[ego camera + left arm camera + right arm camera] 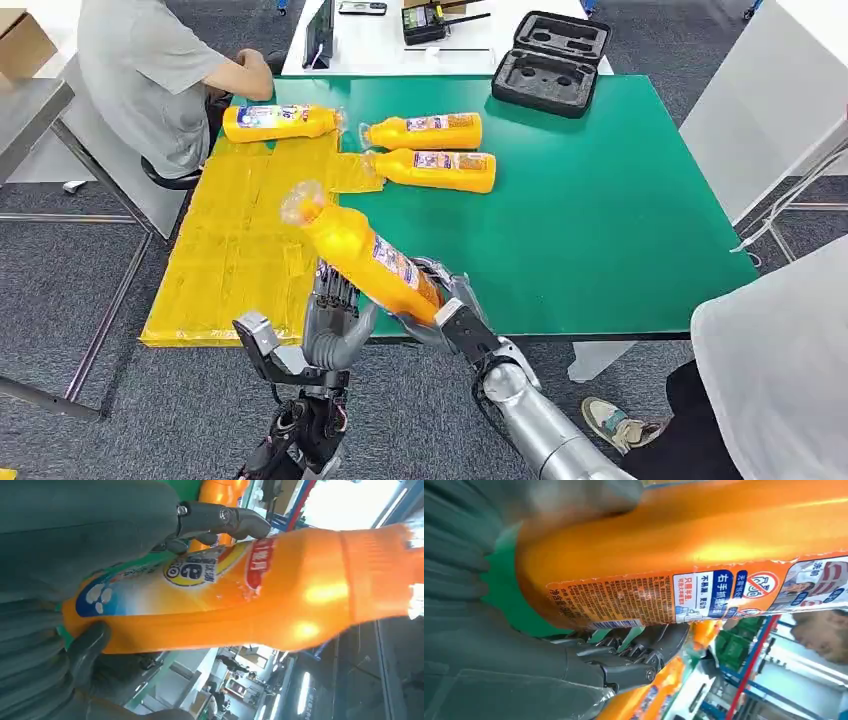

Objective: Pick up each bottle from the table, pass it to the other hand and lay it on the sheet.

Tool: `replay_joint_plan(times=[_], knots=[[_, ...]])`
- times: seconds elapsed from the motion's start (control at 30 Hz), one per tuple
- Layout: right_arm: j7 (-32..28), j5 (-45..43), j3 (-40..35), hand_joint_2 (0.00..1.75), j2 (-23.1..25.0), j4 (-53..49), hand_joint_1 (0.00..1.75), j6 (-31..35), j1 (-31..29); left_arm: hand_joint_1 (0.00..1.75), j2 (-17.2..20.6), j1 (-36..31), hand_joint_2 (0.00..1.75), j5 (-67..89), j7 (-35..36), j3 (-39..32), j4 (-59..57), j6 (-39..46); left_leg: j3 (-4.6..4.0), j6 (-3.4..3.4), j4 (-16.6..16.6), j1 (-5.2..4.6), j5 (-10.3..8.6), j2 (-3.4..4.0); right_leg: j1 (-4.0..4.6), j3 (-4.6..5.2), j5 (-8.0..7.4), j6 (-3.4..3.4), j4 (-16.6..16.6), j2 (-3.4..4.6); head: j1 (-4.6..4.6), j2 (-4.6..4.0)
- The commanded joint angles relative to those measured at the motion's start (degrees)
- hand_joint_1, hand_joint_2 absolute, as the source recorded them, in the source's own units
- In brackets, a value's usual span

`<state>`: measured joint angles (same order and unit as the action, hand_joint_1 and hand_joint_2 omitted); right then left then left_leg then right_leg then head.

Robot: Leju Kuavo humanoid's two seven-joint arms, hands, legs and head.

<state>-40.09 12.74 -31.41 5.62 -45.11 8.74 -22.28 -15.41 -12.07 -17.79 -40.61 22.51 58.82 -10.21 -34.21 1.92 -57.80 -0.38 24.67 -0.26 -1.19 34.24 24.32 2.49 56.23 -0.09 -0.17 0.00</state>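
An orange bottle point(365, 255) hangs tilted over the table's front edge, cap end up toward the yellow sheet point(235, 240). My right hand point(445, 305) grips its base; the label shows in the right wrist view on the bottle point(684, 555). My left hand point(335, 320) stands beside the bottle with fingers raised. In the left wrist view the bottle point(240, 600) lies between its thumb and fingers point(220, 522) without a closed grip. One bottle point(280, 122) lies on the sheet's far end. Two more bottles point(425, 131) point(435, 170) lie on the green table point(600, 220).
A person in a grey shirt point(150, 70) sits at the table's far left corner. A black foam case point(552, 62) rests at the far edge. Another person's white sleeve point(780, 370) and shoe point(615, 420) are at the near right.
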Motion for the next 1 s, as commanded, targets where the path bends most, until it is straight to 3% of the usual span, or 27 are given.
replay_joint_plan(times=[0.03,1.0], knots=[[0.09,0.67,-6.18,1.75,-0.52,-3.43,1.75,0.34,-1.26,0.0,0.74,-3.52,1.75,0.51,0.61,2.04,-5.53,-0.15,0.13,-0.09,0.03,0.04,0.04,0.04,0.05,-0.12,0.03,-0.1,-0.03,0.03,0.0,0.0],[0.09,-1.81,-6.48,1.75,-1.72,-4.79,1.73,1.96,-1.21,0.0,0.65,-4.69,1.75,-0.09,0.61,-0.59,-6.6,0.61,0.19,-0.12,-0.01,0.09,0.08,0.02,0.1,-0.2,0.06,-0.12,-0.04,-0.01,0.0,0.0]])
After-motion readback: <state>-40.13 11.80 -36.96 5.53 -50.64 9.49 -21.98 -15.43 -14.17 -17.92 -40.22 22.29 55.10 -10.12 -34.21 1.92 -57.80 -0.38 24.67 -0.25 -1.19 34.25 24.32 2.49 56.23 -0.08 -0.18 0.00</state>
